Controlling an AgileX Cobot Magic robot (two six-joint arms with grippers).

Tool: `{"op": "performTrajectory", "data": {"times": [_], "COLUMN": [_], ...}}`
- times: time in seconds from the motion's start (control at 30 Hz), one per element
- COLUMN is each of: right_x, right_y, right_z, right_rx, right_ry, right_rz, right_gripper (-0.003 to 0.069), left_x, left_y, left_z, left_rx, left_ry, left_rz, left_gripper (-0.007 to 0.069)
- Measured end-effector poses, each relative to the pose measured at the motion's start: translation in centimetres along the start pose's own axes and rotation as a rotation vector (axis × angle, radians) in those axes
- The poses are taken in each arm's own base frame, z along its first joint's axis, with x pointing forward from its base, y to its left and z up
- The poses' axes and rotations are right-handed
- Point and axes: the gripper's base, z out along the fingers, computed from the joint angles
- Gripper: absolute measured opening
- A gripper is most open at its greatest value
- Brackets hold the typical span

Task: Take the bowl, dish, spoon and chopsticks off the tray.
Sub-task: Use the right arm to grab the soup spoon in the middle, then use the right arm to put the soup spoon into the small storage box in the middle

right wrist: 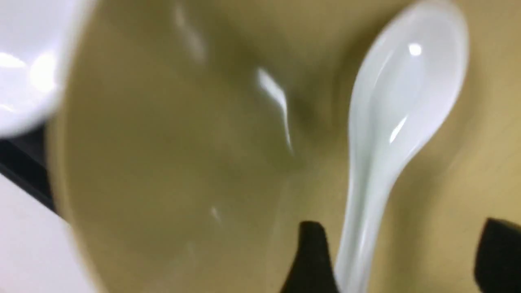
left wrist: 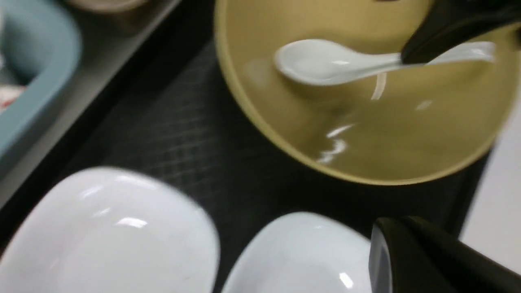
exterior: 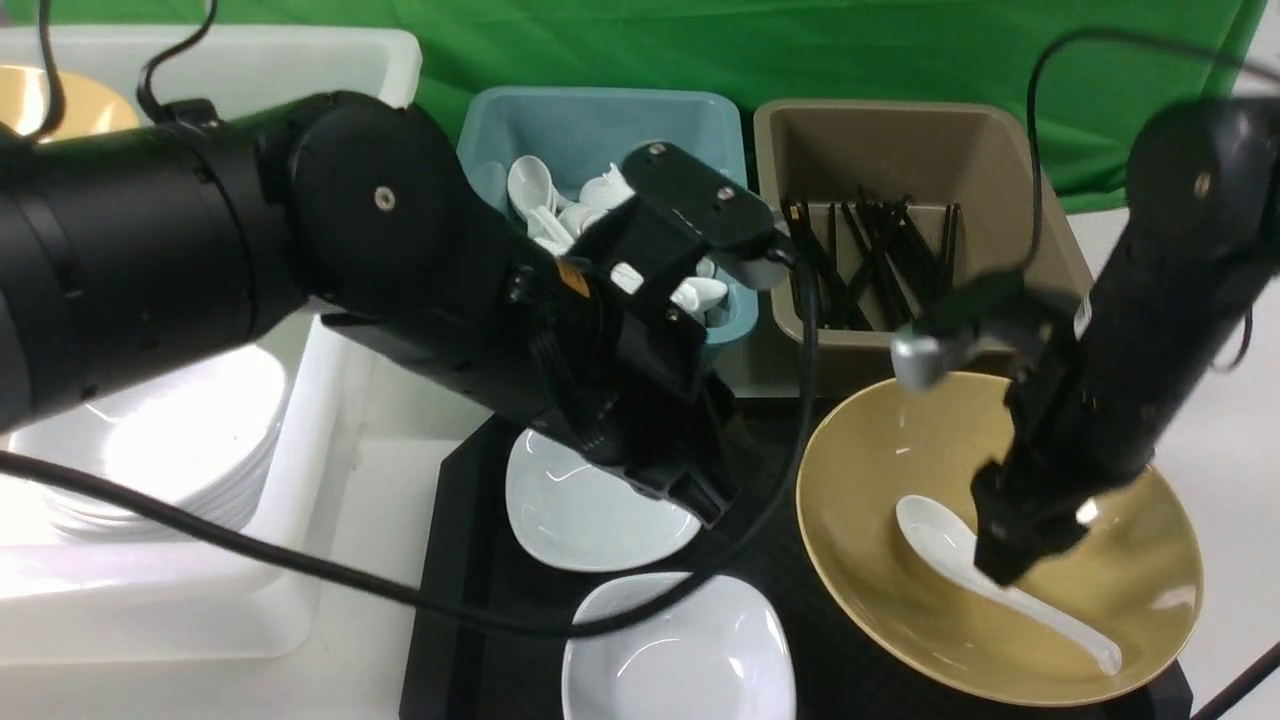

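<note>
Right arm: sloped steeply down from the upper right of the front view, its wrist tipped into the bowl (exterior: 870,520).
Right end effector (exterior: 1010,570): jaws wide, one black fingertip (right wrist: 309,252) just beside the spoon handle and the other well off to its far side; it gripped nothing.
Left arm: reached across from the left, forearm angled down over the tray (exterior: 830,670).
Left end effector (exterior: 705,500): closed and empty, poised over the farther of two white dishes (exterior: 590,520).
Spoon (exterior: 1050,620): lay inside the bowl, hollow side up.
Spoon axis: ran diagonally, with the scoop toward the bowl's middle and the handle end toward the near right rim.
Spoon look: glossy white, a deep oval scoop and a long slender handle.
Bowl look: wide, shallow, glossy mustard yellow.
Bowl place: on the right part of the black tray, beside the dishes.
Tray place: on the white counter (exterior: 1230,480).
</note>
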Motion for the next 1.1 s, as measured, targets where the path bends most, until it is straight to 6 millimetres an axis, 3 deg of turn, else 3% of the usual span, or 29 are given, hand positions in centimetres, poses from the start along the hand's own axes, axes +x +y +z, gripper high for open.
{"op": "performTrajectory", "data": {"times": [0.23,0.33,0.47,0.53,0.67,0.83,0.9,1.0,1.1], "right_x": [1.4,1.4,1.0,0.6,-1.6,-6.1,-8.2,-12.0,-15.9], "right_y": [0.1,0.0,-0.1,-0.2,-0.3,0.3,0.6,1.3,1.9], "right_z": [2.5,3.3,3.0,2.5,-2.5,-10.4,-12.2,-13.3,-12.6], "right_rx": [0.004,-0.003,-0.001,0.004,0.029,0.007,-0.011,-0.031,-0.045], "right_ry": [0.031,0.052,0.046,0.033,-0.111,-0.449,-0.542,-0.639,-0.697], "right_rz": [0.024,0.028,0.039,0.047,0.05,-0.006,-0.041,-0.099,-0.137], "right_gripper": [0.0501,0.0377,0.0092,0.0093,0.0095,0.0095,0.0095,0.0095,0.0095], "left_x": [-0.3,-0.3,-0.1,-0.1,-0.7,-1.4,-1.0,0.3,1.3], "left_y": [-0.2,-0.1,0.2,0.3,2.5,7.1,8.4,10.9,12.4], "left_z": [0.0,0.1,0.7,0.7,-0.9,-6.4,-7.6,-9.5,-10.6], "left_rx": [0.018,0.016,0.008,-0.011,-0.166,-0.36,-0.398,-0.468,-0.495], "left_ry": [-0.033,-0.039,-0.019,-0.02,-0.042,-0.15,-0.166,-0.181,-0.188], "left_rz": [0.052,0.047,0.013,-0.008,-0.09,-0.295,-0.361,-0.474,-0.553], "left_gripper": [-0.0006,-0.0006,-0.0006,-0.0006,-0.0006,-0.0006,-0.0006,-0.0006,-0.0006]}}
